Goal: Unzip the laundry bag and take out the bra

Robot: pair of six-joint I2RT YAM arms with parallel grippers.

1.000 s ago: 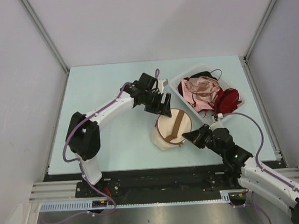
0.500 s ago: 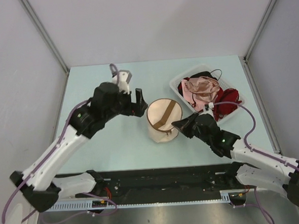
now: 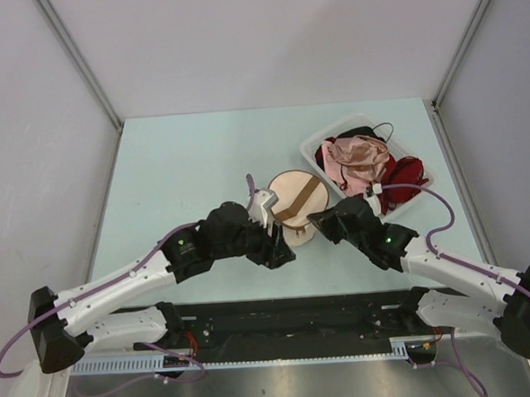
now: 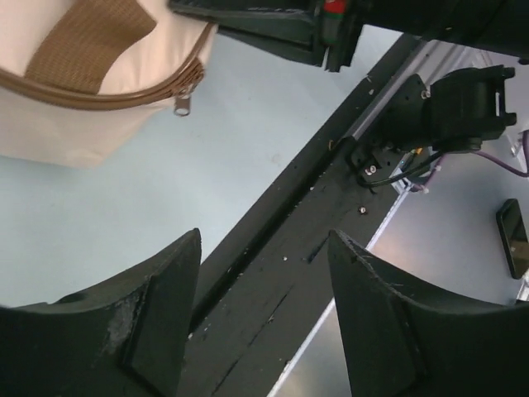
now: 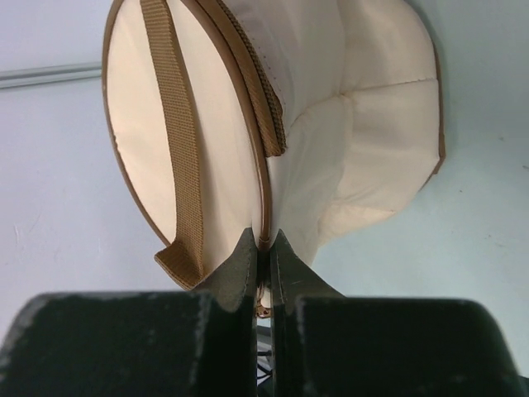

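Note:
The laundry bag (image 3: 294, 201) is a round beige pouch with a brown strap (image 5: 178, 149), lying tilted mid-table. Its zipper looks closed, and the metal pull (image 4: 182, 103) hangs at its side. My right gripper (image 5: 263, 244) is shut on the bag's brown piped rim; in the top view it (image 3: 318, 219) sits at the bag's right edge. My left gripper (image 4: 264, 240) is open and empty, its fingers (image 4: 157, 314) spread above the table. It (image 3: 280, 251) hovers just in front of the bag, not touching it. The bra is hidden.
A clear plastic tray (image 3: 309, 149) at the back right holds a pink satin garment (image 3: 357, 157) and a red-and-black one (image 3: 403, 176), close behind my right arm. The black rail (image 4: 273, 273) and metal frame run along the table's near edge.
My left arm has swung from the bag's far left side round to its near side, above the table. The bag has shifted slightly back, still held by my right gripper.

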